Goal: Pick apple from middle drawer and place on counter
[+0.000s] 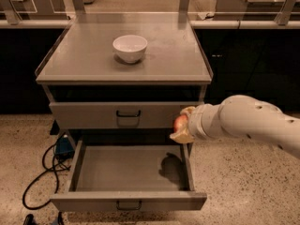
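My gripper [183, 125] is shut on the red-orange apple [179, 123] and holds it above the right side of the open middle drawer [129, 170], level with the closed drawer front above it. The white arm reaches in from the right. The drawer's grey tray is pulled out, with only the arm's shadow in it. The grey counter [84, 55] lies above and behind the gripper.
A white bowl [130, 47] stands near the middle of the counter. A closed drawer [126, 115] with a black handle sits above the open one. Black cables and a blue object [62, 146] lie on the speckled floor at the left. Steel tables stand behind.
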You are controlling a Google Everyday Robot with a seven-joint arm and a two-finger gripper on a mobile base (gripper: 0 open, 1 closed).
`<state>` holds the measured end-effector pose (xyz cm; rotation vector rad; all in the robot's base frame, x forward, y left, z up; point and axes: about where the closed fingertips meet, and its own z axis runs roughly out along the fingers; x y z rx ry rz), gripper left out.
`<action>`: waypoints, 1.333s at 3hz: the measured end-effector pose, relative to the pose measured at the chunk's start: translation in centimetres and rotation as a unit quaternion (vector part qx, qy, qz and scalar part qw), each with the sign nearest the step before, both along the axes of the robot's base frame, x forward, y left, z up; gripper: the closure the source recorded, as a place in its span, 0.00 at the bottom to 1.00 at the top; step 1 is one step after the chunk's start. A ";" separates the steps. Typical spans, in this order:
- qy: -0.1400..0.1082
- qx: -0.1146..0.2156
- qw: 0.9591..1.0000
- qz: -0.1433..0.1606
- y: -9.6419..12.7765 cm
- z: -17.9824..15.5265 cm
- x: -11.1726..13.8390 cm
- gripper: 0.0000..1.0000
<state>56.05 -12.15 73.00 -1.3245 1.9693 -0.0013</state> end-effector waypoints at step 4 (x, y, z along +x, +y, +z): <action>-0.102 0.027 0.993 -0.046 -4.4 15.1 2.6 1.00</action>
